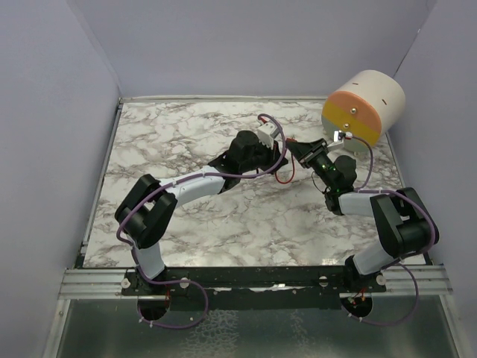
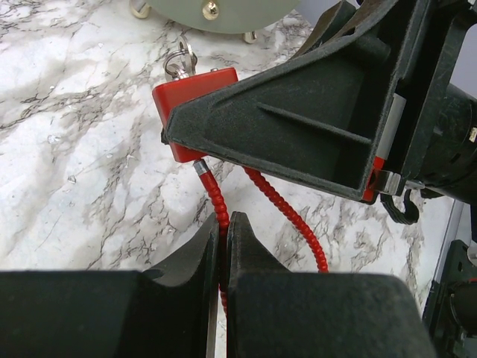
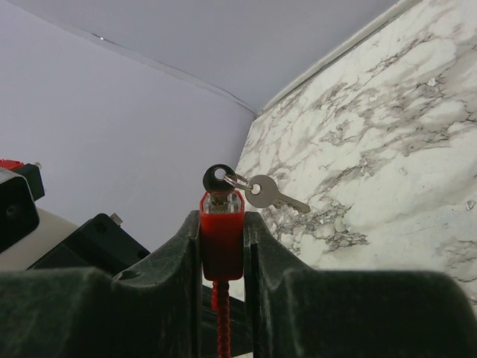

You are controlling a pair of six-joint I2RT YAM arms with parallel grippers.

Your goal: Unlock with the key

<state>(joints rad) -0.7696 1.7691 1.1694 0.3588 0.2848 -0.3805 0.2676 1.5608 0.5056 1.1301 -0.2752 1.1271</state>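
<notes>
A red padlock (image 3: 222, 239) with a red cable shackle (image 2: 287, 212) is held between both grippers above the marble table. My right gripper (image 3: 222, 220) is shut on the lock body, which also shows in the left wrist view (image 2: 190, 97). A silver key (image 3: 218, 179) sits in the lock's keyhole, with a spare key (image 3: 272, 194) hanging from its ring. My left gripper (image 2: 223, 221) is shut on the red cable just below the lock body. In the top view the left gripper (image 1: 281, 151) and the right gripper (image 1: 300, 148) meet at the table's back middle, with the cable loop (image 1: 288, 177) hanging below them.
A large cylinder (image 1: 365, 108) with cream, orange, yellow and green bands lies on its side at the back right, close behind the right gripper. Its green face shows in the left wrist view (image 2: 223, 11). Grey walls enclose the marble table (image 1: 186, 142) on three sides.
</notes>
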